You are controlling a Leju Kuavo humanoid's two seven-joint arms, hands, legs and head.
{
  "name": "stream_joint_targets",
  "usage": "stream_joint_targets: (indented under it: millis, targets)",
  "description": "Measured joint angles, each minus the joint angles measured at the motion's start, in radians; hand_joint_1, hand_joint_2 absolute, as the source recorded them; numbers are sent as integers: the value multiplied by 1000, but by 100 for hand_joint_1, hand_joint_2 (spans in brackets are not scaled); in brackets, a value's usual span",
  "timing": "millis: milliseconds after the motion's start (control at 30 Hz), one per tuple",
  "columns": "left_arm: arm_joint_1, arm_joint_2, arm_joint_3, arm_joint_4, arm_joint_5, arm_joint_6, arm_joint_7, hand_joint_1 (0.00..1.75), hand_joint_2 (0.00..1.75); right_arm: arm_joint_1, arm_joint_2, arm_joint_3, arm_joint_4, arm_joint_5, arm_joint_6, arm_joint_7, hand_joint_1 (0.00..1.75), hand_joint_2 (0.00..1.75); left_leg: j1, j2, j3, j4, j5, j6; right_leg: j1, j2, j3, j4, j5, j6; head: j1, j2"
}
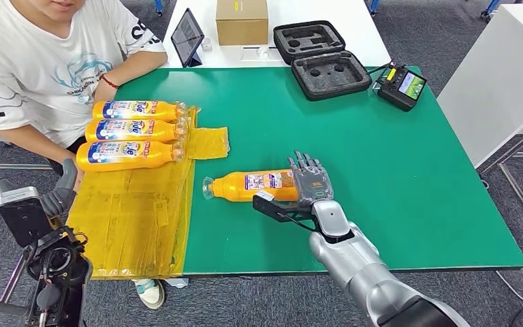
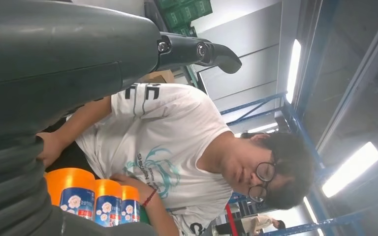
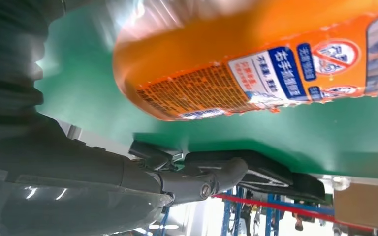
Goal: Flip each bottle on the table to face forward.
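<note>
Right hand (image 1: 311,182) lies with fingers spread over the base of the orange bottle (image 1: 255,185) lying on the green bench (image 1: 381,170), not yet gripping, so I judge the round bottle could roll away if nudged.

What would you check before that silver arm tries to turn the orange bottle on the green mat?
1. Right hand on the lone bottle: ok, it lies over the base end.
2. Firm grip: not ok; the fingers are spread over it.
3. Label side: not ok, small print faces up.
4. Room to roll: ok, bare green mat around it.
5. Three flipped bottles apart: ok.
6. Person clear of the bottle: ok.
</note>
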Motion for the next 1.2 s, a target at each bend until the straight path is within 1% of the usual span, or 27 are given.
stream_joint_targets:
  millis: [100, 367, 533, 733, 867, 1033, 1067, 1100, 1167, 1200]
  targets:
    - [-6, -2, -10, 4, 2, -1, 0, 0, 175, -25, 8, -6, 28, 1, 34, -27, 0, 175, 0, 0, 0, 0, 0, 0, 0, 0, 0, 0, 0, 0, 0, 0]
    - [-36, -3, -45, 37, 18, -1, 0, 0, 175, -97, 28, -19, 105, -26, 125, -163, 0, 175, 0, 0, 0, 0, 0, 0, 0, 0, 0, 0, 0, 0, 0, 0]
    - [-55, -3, -63, 61, 32, -1, 0, 0, 175, -140, 42, -29, 147, -46, 185, -212, 0, 175, 0, 0, 0, 0, 0, 0, 0, 0, 0, 0, 0, 0, 0, 0]
    - [-67, -3, -82, 86, 53, -1, 0, 0, 175, -164, 54, -35, 187, -57, 241, -228, 0, 175, 0, 0, 0, 0, 0, 0, 0, 0, 0, 0, 0, 0, 0, 0]
    - [-70, -2, -93, 102, 77, -1, 0, 0, 175, -172, 61, -38, 213, -60, 297, -222, 0, 175, 0, 0, 0, 0, 0, 0, 0, 0, 0, 0, 0, 0, 0, 0]
    - [-73, -1, -105, 117, 89, -2, 0, 0, 175, -178, 68, -44, 234, -62, 326, -214, 1, 175, 0, 0, 0, 0, 0, 0, 0, 0, 0, 0, 0, 0, 0, 0]
    - [-73, -1, -106, 120, 94, -4, 0, 0, 175, -180, 68, -44, 238, -61, 339, -208, 10, 175, 0, 0, 0, 0, 0, 0, 0, 0, 0, 0, 0, 0, 0, 0]
    - [-74, 0, -107, 122, 98, -5, 0, 0, 175, -182, 69, -44, 242, -60, 355, -202, 45, 175, 0, 0, 0, 0, 0, 0, 0, 0, 0, 0, 0, 0, 0, 0]
    - [-74, 1, -109, 126, 106, -8, 0, 0, 175, -186, 70, -45, 249, -60, 382, -193, 127, 175, 0, 0, 0, 0, 0, 0, 0, 0, 0, 0, 0, 0, 0, 0]
    - [-75, 2, -109, 127, 109, -9, 0, 0, 175, -189, 70, -46, 252, -62, 392, -191, 162, 175, 0, 0, 0, 0, 0, 0, 0, 0, 0, 0, 0, 0, 0, 0]
